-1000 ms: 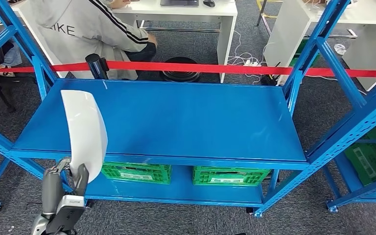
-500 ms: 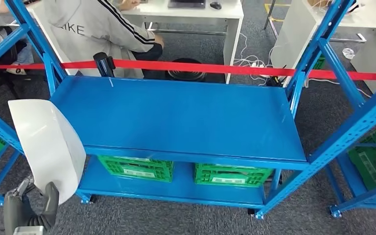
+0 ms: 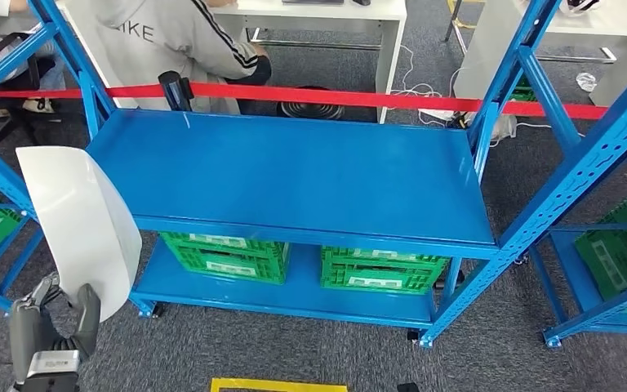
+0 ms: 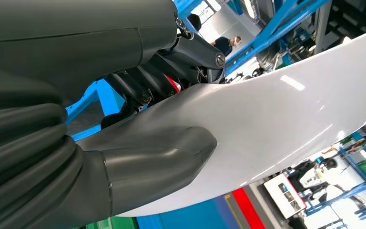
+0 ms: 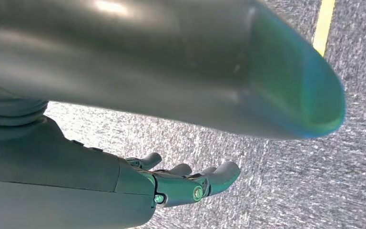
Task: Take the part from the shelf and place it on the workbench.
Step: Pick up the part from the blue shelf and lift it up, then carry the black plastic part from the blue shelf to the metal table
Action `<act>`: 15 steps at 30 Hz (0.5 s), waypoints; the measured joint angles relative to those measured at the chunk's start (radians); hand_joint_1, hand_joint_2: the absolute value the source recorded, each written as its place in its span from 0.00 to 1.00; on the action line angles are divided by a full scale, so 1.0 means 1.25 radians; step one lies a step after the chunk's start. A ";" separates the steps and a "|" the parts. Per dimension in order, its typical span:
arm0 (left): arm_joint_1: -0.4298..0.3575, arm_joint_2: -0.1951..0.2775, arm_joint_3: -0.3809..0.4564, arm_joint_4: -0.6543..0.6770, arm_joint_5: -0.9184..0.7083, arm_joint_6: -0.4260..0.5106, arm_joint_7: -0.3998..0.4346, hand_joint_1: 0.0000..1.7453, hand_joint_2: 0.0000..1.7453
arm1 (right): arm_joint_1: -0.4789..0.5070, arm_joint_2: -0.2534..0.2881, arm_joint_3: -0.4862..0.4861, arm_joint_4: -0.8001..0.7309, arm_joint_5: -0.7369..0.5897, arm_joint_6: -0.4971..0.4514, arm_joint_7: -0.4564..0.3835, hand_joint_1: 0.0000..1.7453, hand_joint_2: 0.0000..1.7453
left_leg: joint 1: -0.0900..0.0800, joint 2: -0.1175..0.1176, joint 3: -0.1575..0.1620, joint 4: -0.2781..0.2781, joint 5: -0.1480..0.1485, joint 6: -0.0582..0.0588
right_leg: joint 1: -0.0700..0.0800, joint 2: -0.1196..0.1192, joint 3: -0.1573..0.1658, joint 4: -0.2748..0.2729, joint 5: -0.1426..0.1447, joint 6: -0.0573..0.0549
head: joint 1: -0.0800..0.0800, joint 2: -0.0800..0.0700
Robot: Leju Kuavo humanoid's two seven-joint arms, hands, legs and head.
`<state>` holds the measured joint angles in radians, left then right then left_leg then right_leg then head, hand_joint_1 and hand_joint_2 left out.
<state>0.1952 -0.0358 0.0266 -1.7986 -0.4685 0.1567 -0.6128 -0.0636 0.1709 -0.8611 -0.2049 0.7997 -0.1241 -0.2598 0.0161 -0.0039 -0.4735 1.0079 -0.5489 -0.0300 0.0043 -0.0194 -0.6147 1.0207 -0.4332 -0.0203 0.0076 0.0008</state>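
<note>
The part [image 3: 77,224] is a long, curved, glossy white panel. It stands upright at the lower left of the head view, in front of the left end of the blue shelf [image 3: 294,175]. My left hand [image 3: 49,339] grips its lower end from below. In the left wrist view the thumb [image 4: 157,162] presses on the white panel [image 4: 286,124], with the darker fingers behind it. My right hand [image 5: 186,183] hangs above grey carpet, fingers loosely apart, holding nothing.
The shelf's top board is bare; two stacks of green crates [image 3: 224,255] [image 3: 384,271] sit on its lower level. Blue uprights [image 3: 539,163] flank it. Red tape [image 3: 359,98] runs behind, where a person [image 3: 163,33] sits at a white desk. A yellow floor line [image 3: 277,385] lies in front.
The whole picture has shifted, so the camera has moved: the shelf sits farther off and a yellow floor line has come into view. My left hand still holds the panel, now lower left.
</note>
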 joint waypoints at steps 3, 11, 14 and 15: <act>-0.020 -0.003 0.000 0.023 -0.003 -0.008 0.004 1.00 1.00 | -0.001 0.000 -0.016 0.000 -0.018 -0.025 -0.022 0.00 0.00 | -0.002 0.001 -0.014 -0.004 0.013 0.020 | -0.003 0.003 -0.007 0.004 0.005 0.016 | 0.000 0.000; -0.030 -0.012 0.010 0.067 -0.003 -0.003 0.004 1.00 1.00 | -0.003 -0.003 -0.040 0.000 -0.034 -0.044 -0.025 0.00 0.00 | 0.000 0.004 -0.095 0.004 0.076 0.034 | -0.009 0.011 -0.018 0.183 -0.114 0.035 | 0.006 0.000; -0.033 -0.015 0.015 0.076 -0.004 -0.003 0.002 1.00 1.00 | -0.007 -0.004 -0.061 0.000 -0.072 -0.029 -0.014 0.00 0.00 | -0.001 0.004 -0.116 0.011 0.094 0.024 | -0.006 0.015 0.093 0.019 -0.089 0.024 | 0.006 0.000; -0.036 -0.016 0.015 0.082 -0.005 -0.002 -0.002 1.00 1.00 | -0.008 -0.004 -0.072 0.000 -0.088 -0.021 -0.013 0.00 0.00 | -0.001 0.003 -0.118 0.011 0.100 0.019 | -0.003 0.017 0.109 -0.010 -0.092 0.018 | 0.007 0.000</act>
<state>0.1508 -0.0563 0.0456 -1.6957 -0.4746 0.1543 -0.6153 -0.0737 0.1660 -0.9505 -0.2049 0.6896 -0.1500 -0.2761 0.0153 0.0003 -0.6216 1.0215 -0.4236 -0.0068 0.0005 0.0012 -0.4786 1.0088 -0.5485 0.0025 0.0166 0.0008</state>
